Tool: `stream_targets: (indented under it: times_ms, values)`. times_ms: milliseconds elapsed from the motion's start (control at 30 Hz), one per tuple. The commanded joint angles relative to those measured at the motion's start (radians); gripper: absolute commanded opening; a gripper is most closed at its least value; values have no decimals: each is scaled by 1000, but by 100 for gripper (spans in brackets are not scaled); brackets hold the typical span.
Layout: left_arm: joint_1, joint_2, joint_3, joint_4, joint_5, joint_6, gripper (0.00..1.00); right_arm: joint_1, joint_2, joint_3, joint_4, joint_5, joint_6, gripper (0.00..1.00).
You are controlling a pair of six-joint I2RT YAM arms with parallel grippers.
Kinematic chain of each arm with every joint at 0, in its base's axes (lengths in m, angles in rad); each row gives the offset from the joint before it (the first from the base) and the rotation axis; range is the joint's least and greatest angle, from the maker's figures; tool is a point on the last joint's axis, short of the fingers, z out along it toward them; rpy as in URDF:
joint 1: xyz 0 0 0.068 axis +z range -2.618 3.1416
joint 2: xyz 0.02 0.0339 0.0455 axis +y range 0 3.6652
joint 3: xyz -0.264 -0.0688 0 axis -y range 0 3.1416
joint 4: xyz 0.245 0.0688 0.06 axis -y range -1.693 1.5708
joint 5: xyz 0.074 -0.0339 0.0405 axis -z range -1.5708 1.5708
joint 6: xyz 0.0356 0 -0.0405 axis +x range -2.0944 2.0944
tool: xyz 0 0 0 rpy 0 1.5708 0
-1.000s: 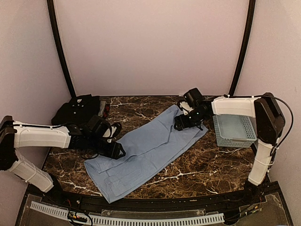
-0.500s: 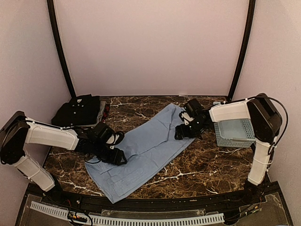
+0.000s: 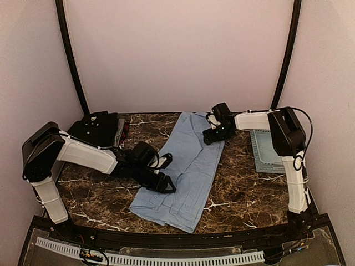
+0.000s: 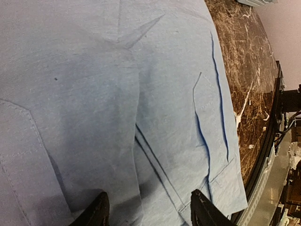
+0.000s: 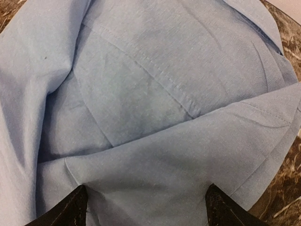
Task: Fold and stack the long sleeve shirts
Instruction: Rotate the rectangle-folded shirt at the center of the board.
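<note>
Here, light blue shirt (image 3: 188, 166): laid out long on the middle of the counter (image 3: 244, 191), running from far to near
Black shirt (image 3: 94, 128): at the far left corner, well apart from the blue one
Left tool (image 3: 165, 185): fingers spread, low on the light blue shirt's left edge, with cloth lying flat between them and no pinch showing
Right tool (image 3: 211, 137): fingers wide apart on the shirt's far right part, a loose fold between them
Basket (image 3: 265, 155): at the right edge of the counter

Overhead plus wrist close-ups, shirt (image 3: 193, 163) shared
</note>
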State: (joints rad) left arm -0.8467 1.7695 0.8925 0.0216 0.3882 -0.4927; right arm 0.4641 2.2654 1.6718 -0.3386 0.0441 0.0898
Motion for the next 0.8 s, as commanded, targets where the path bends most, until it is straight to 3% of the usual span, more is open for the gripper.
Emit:
stream_targets:
  times_ms: [0,167,300,400,567,767]
  values:
    - [-43,131,58,-87,47,20,58,-19,102,112,-23,29,-126,84]
    - [-82,183,160,-82,49,60,58,-27,111,214,-40,27,-167,85]
    - [-88,151,184,-60,-4,116,60,-27,9,169,-25,75,-185,87]
    - [-89,94,171,-44,-129,161,64,-28,-120,59,-2,127,-161,89]
    - [-89,-66,101,20,-321,202,78,-1,-375,-248,79,117,-91,89]
    - [-87,-212,45,-8,-451,179,91,164,-653,-575,86,165,1,89]
